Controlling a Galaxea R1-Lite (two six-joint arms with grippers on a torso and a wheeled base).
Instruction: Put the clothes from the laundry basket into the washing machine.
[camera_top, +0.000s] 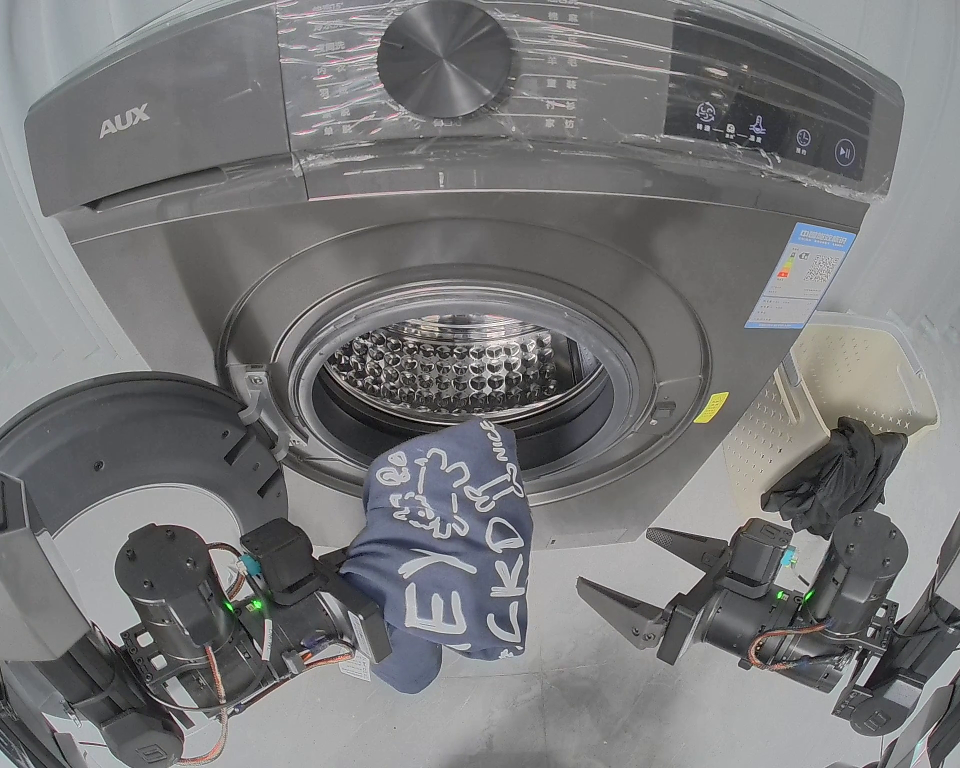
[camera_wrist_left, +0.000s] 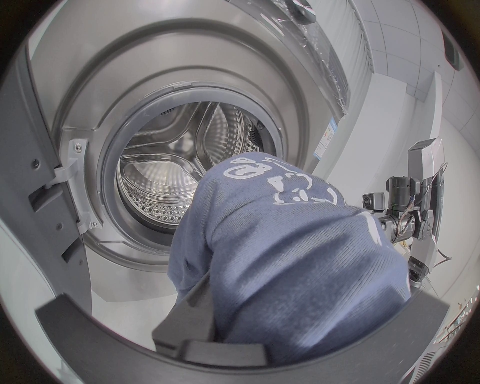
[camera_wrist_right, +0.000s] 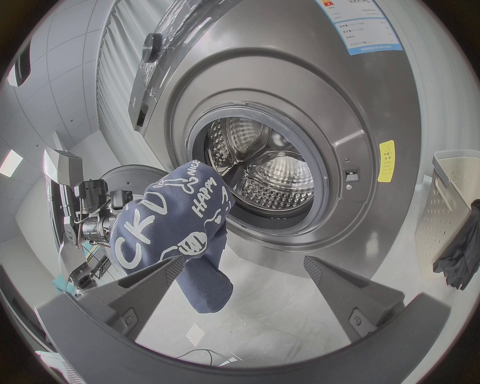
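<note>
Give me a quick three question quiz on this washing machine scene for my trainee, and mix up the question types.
1. True or false: the washing machine has its door shut.
2. Multiple choice: what hangs over the edge of the laundry basket? A) a black garment B) a white towel C) nothing
3. Fill in: the blue garment in front of the drum opening is held by the ____ gripper.

Key: 1 false; 2 A; 3 left gripper.
</note>
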